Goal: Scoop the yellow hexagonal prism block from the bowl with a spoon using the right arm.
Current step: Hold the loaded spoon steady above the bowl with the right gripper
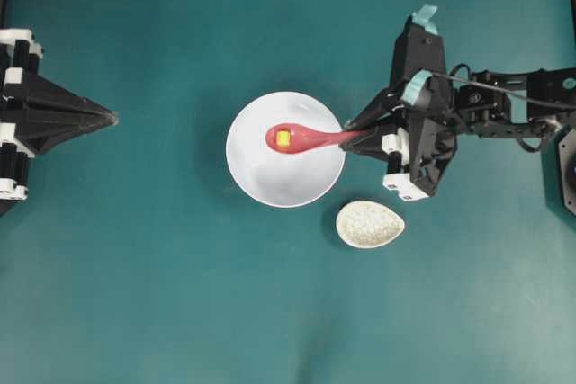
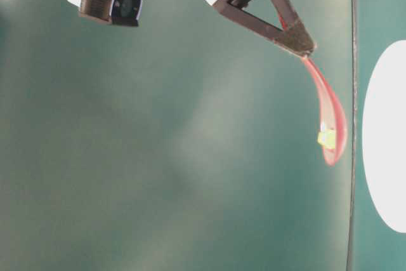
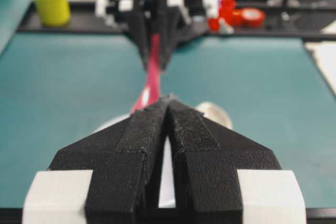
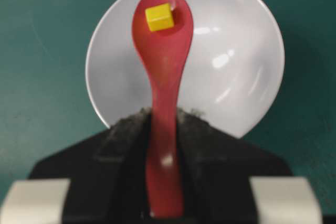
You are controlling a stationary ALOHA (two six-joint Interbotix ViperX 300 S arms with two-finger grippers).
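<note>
The white bowl (image 1: 270,177) sits in the middle of the teal bench (image 1: 135,267), and nothing lies on its floor. Above it hangs the pink-red spoon (image 1: 306,138), and the yellow hexagonal prism block (image 1: 283,138) rests in the spoon's oval scoop, toward the far tip. From table level the spoon shows clear of the bowl, lifted off it, with the block riding in the scoop.

The right tool (image 1: 355,137) pinches the spoon's handle between its black padded fingers (image 4: 123,129); the right arm (image 1: 504,105), with its teal tape tags, reaches in from the right. The left tool (image 1: 112,118) is parked well away at the left edge, its jaws pressed together.

Just beside the bowl, toward the lower right from overhead, lies a speckled beige spoon rest (image 1: 370,224), with nothing in it.

In the left wrist view a yellow jar with a blue lid (image 3: 51,2) and some red rolls (image 3: 241,15) stand blurred beyond the bench; no writing on them can be read. The end of the handle is hidden inside the right tool.
</note>
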